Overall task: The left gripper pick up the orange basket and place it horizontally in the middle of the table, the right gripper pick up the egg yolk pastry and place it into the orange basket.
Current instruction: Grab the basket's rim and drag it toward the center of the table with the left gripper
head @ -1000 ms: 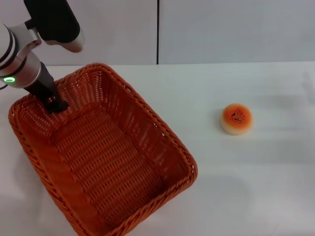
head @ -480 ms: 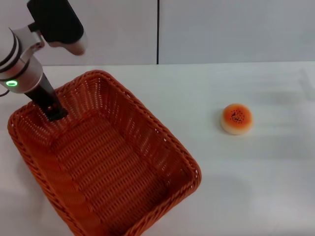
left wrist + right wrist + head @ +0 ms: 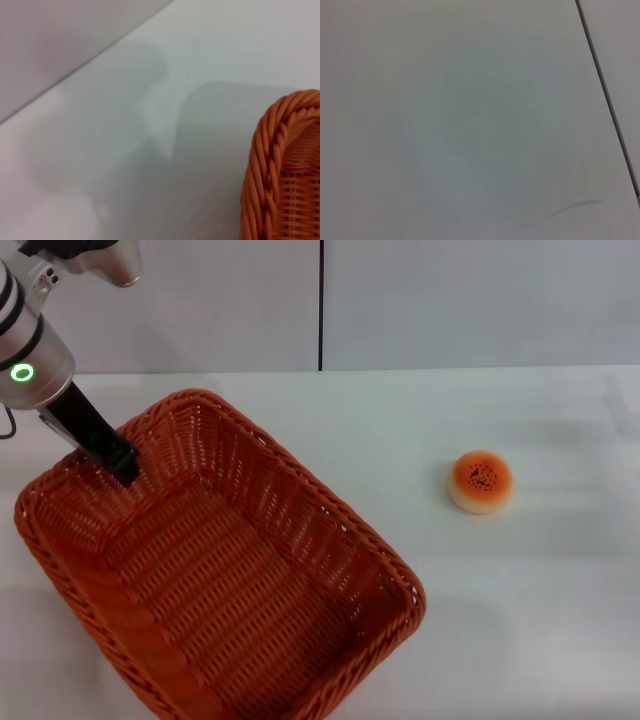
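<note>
The orange basket lies at an angle on the left half of the white table, its long axis running from far left to near right. My left gripper reaches down over the basket's far-left rim; one black finger shows inside the wall and the gripper is shut on the rim. The left wrist view catches a piece of the braided rim over bare table. The egg yolk pastry sits alone on the right, glazed top up, well apart from the basket. The right gripper is out of view; its wrist view holds only white surface.
A pale wall with a dark vertical seam stands behind the table's far edge. White tabletop stretches between the basket and the pastry and in front of the pastry.
The left arm has turned and moved sideways, and the basket has shifted with it: its near-right corner moved right and down in the view. The pastry has stayed put.
</note>
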Motion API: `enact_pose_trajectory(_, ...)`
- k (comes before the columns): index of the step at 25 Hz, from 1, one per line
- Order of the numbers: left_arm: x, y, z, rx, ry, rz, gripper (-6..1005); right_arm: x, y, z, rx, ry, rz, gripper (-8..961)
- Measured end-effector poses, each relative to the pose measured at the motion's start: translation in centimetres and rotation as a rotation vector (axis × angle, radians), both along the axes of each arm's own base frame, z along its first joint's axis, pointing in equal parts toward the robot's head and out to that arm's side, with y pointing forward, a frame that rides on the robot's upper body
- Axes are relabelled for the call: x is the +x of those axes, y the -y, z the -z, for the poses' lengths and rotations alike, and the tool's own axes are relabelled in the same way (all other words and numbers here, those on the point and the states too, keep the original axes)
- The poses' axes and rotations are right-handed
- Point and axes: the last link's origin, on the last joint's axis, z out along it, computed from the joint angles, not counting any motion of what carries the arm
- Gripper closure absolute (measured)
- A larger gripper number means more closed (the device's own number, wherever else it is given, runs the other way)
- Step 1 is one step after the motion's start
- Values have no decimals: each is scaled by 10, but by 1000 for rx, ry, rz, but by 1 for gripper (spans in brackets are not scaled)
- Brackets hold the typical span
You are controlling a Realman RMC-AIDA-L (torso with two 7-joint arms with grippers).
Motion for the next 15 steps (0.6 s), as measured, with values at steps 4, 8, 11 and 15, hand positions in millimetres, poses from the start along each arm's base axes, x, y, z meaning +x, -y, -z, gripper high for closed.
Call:
enact_pose_trajectory(4,3,-1,-1,33,3,-45,769,-2,-3,-1,1,4,-6,345)
enact_pose_trajectory(8,8,-8,-13,115,18,-112,800,-2,-9,-6,6,25,-2,345)
enact_pose_trajectory(11,13,-12,-22,159,67,-169,820,-2,-14,-12,15,42,-3,345)
enact_pose_trajectory(15,14,-17,-28,215,121,-238,827,-2,-21,-27,36,41,-2,345)
